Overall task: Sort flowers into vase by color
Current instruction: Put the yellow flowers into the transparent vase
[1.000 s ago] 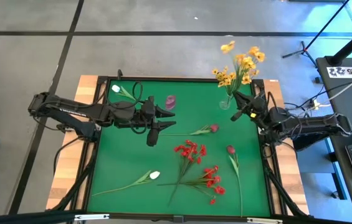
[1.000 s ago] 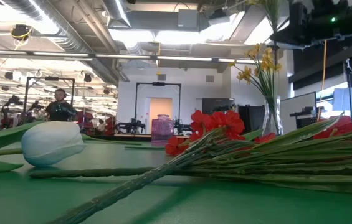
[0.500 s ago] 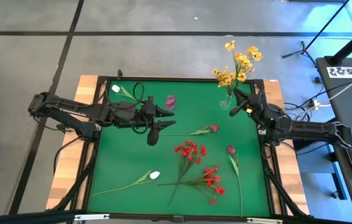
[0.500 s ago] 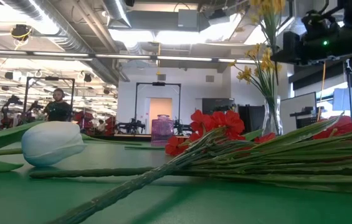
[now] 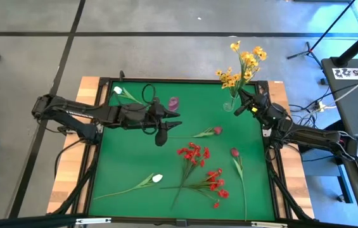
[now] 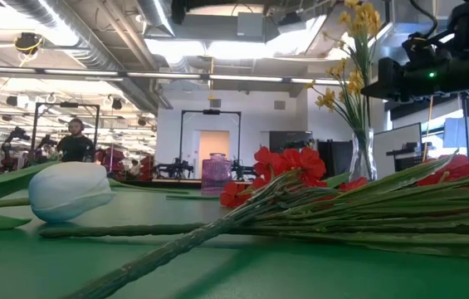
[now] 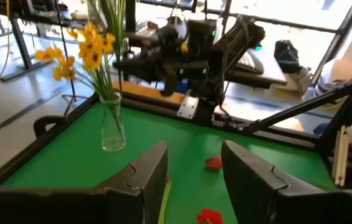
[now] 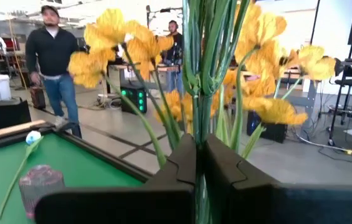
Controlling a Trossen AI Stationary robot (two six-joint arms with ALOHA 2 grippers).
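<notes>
- Yellow-orange sprays (image 5: 244,63) stand in the glass vase (image 5: 229,105) at upper right of the high view; the right tool (image 5: 240,107), pinched on their stems, has slid nearer the vase, so yellow looks almost sorted.
- The left tool (image 5: 161,135), moderately open and empty, has drifted rightward toward the centre.
- On the green tabletop (image 5: 121,158): two white tulips (image 5: 157,178), two dark pink tulips (image 5: 217,130), two red sprays (image 5: 194,153), one purple vase (image 5: 173,102).

Yellow-orange flower sprays (image 5: 243,66) stand upright in a clear glass vase (image 5: 229,104) near the table's (image 5: 128,161) far right corner, one stem pinched in the right gripper (image 5: 237,111). A small pink vase (image 5: 173,102) stands near the far edge. Red sprays (image 5: 203,170) lie mid-table toward the near edge. White tulips lie at the far left corner (image 5: 118,90) and near left (image 5: 157,178); dark pink tulips lie at centre (image 5: 217,130) and right (image 5: 234,152).
</notes>
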